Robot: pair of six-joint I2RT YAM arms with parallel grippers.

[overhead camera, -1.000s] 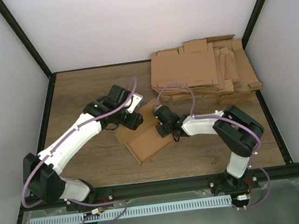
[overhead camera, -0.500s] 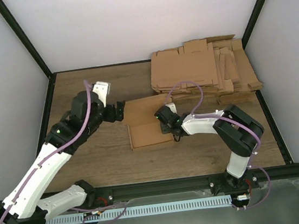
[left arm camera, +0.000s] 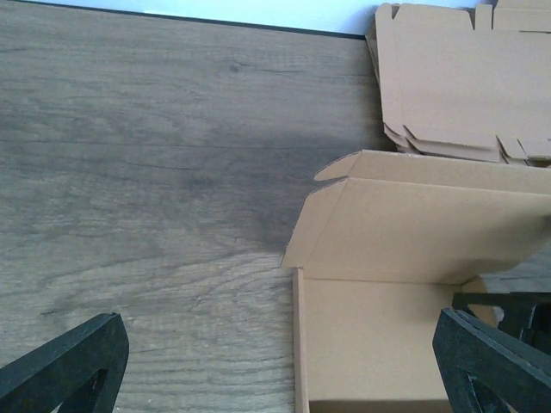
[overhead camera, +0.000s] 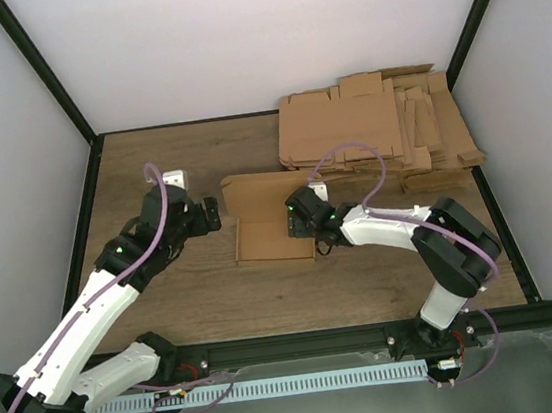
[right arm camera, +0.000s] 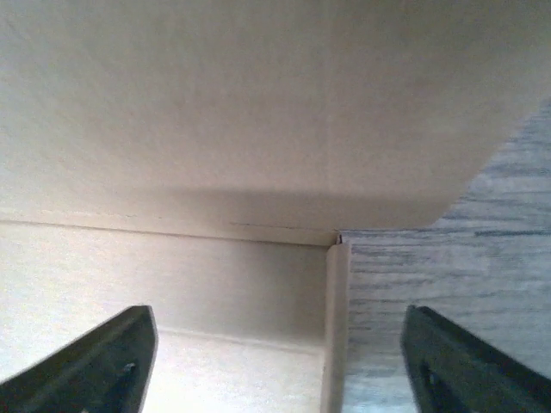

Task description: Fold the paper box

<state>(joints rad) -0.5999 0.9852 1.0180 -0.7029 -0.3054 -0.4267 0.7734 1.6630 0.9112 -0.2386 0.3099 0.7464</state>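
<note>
Top external: paper box (overhead camera: 271, 229) just near-side of blank pile (overhead camera: 378, 133), tray formed, lid raised. Left tool (overhead camera: 214, 214) spread wide, empty; right tool (overhead camera: 296, 227) parted, seemingly gripping nothing. Next: press lid down, tuck.

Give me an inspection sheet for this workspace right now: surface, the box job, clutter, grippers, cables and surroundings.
Surface: wooden table, brown plank grain.
Job's things: paper box, part-folded into a shallow tray, lid flap open on the far side.
Clutter: pile of flat cardboard blanks at the far right, close behind the box.
Grippers: left gripper open and empty, left of the box; right gripper open over the box's right end, gripping nothing.
Cables: purple cables looped along both arms.
Surroundings: white walls, black frame posts.
</note>
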